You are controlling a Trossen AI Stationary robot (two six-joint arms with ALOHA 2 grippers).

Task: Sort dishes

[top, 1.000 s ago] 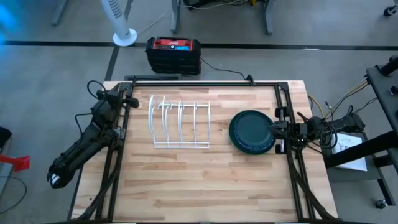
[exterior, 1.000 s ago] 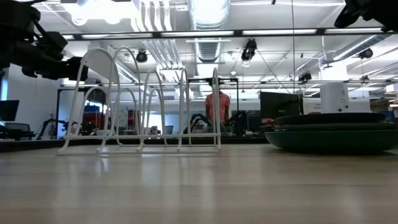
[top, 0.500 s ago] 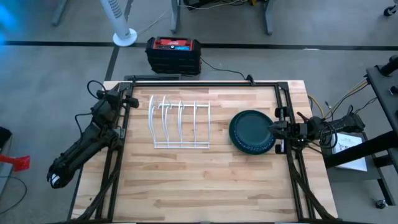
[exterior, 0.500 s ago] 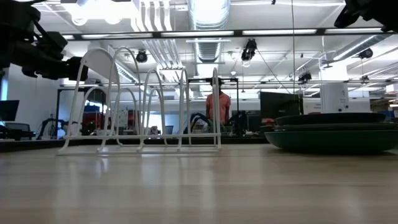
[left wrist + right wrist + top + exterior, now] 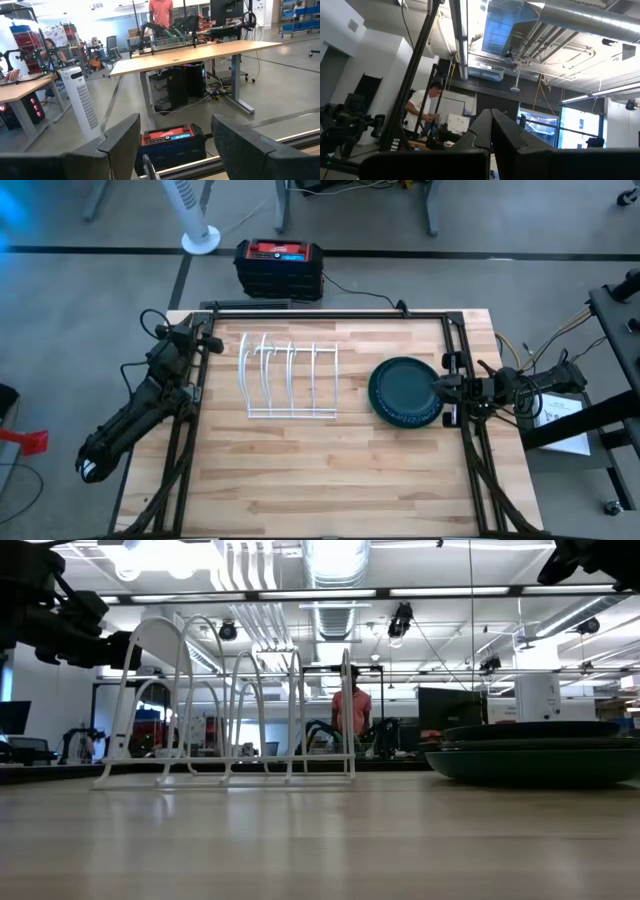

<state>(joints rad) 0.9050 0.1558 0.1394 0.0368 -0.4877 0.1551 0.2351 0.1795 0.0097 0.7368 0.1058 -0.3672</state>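
A stack of dishes, with a dark green plate on top, rests flat on the wooden table near its right edge; the low view shows the stack as at least two plates. The white wire rack stands left of it with nothing in its slots. My right gripper is shut and hangs high over the stack's right rim, tilted upward, touching nothing; the right wrist view shows its fingers pressed together. My left gripper is open at the table's far left corner, with nothing between its fingers.
A black and red box and a white fan stand on the floor beyond the far edge. Black frame rails run along the table's sides. Bare wood lies in front of the rack. A person in a red shirt stands in the room behind.
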